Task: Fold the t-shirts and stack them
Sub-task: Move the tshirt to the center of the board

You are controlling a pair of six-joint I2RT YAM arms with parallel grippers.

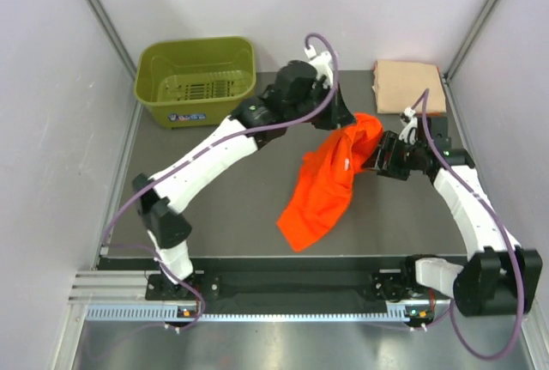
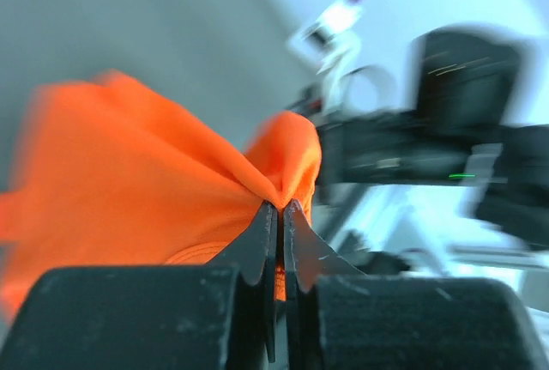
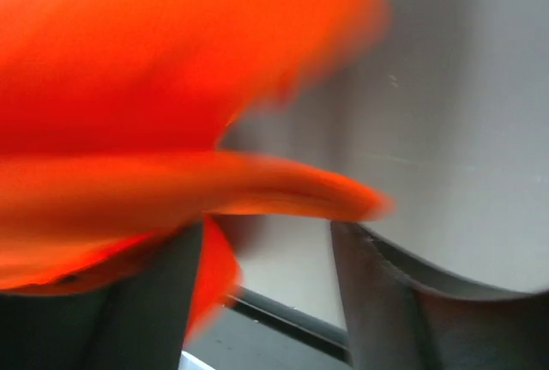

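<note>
**Desk:** How does the top view read?

**Photographer:** Bright, even light from above. The pale walls wash out, and the dark table carries only faint, soft shadows beneath the arms. Everything but the moving left arm is sharp, and the orange t-shirt is vivid.

**Desk:** Any glare?

**Photographer:** A dull sheen on the metal rail along the bottom edge.

**Desk:** And the wrist views?

**Photographer:** Left wrist: the left pincer is dark and fairly crisp at bottom centre. The cloth smears at the left edge, and the right arm is streaked at upper right against a blown-out backdrop. Right wrist: heavy blur, oversaturated orange fills the upper left, and the right pincer is soft and shadowy below.
</note>
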